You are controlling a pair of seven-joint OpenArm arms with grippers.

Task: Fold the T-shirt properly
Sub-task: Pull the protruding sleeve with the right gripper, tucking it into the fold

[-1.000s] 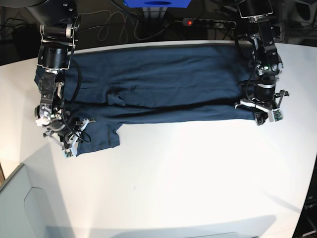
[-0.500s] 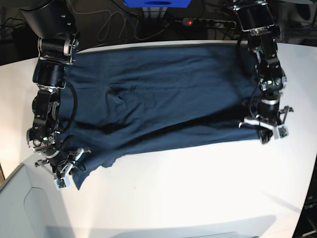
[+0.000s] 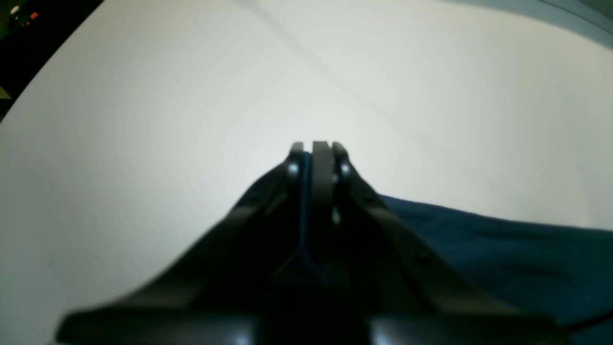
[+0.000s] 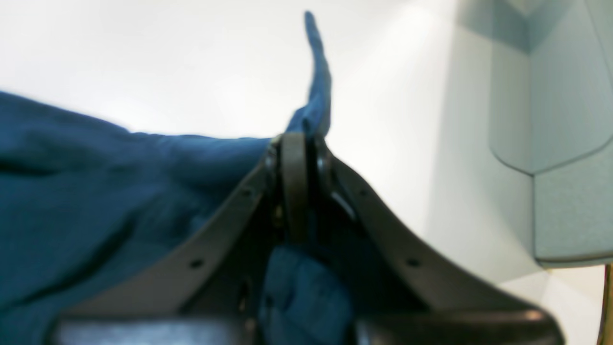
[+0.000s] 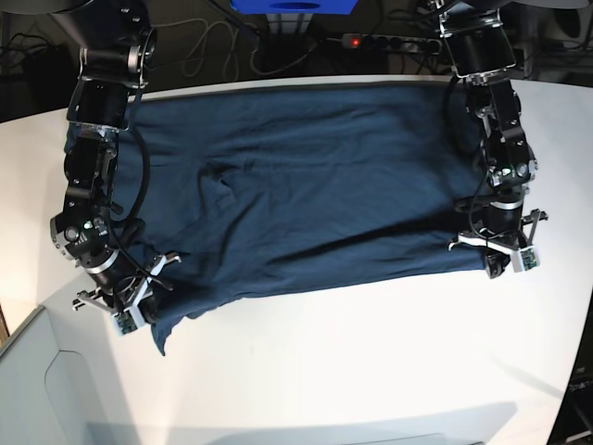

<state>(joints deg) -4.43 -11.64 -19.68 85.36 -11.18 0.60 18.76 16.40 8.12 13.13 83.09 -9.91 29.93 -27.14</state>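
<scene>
T-shirt (image 5: 306, 185) partly lifted off the white table (image 5: 371, 362), held at both near corners.

The shirt covers the far half of the table, its near edge running between the two arms. The left gripper (image 5: 505, 257) is clamped on the near corner at the base view's right; its wrist view shows a thin blue fold pinched between closed fingers (image 3: 297, 158). The right gripper (image 5: 125, 311) is closed on the opposite near corner, with a cloth tip (image 4: 318, 81) protruding past the fingers.
</scene>
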